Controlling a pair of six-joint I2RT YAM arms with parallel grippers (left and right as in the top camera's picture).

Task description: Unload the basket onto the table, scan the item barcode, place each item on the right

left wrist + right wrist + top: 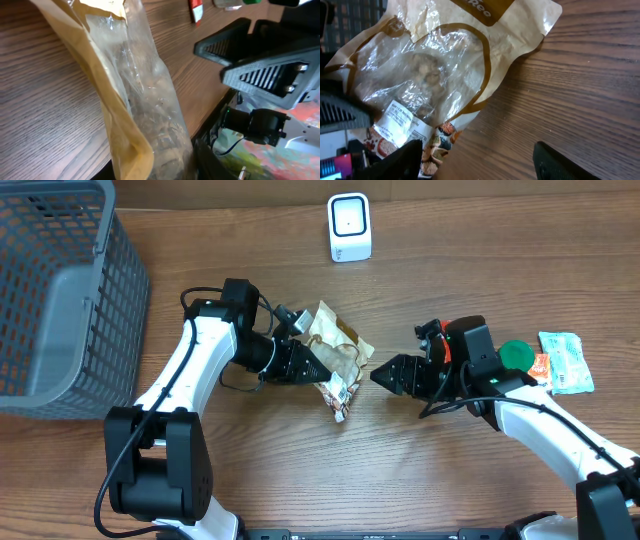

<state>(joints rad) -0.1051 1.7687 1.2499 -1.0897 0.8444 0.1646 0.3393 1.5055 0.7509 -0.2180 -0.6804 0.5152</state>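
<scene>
Bag pinched in left pincer; right pincer spread nearby.

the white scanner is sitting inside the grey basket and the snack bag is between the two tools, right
No: the overhead view shows the white scanner standing on the table, outside the grey basket. The snack bag is between the left tool and the right tool, as you say.

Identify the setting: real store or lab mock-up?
Probably a mock checkout on a lab bench. Cues: a grey mesh basket at left, a small white scanner-like unit at the far edge, and packaged goods, a snack bag and small packets, on a wood-grain table.
</scene>
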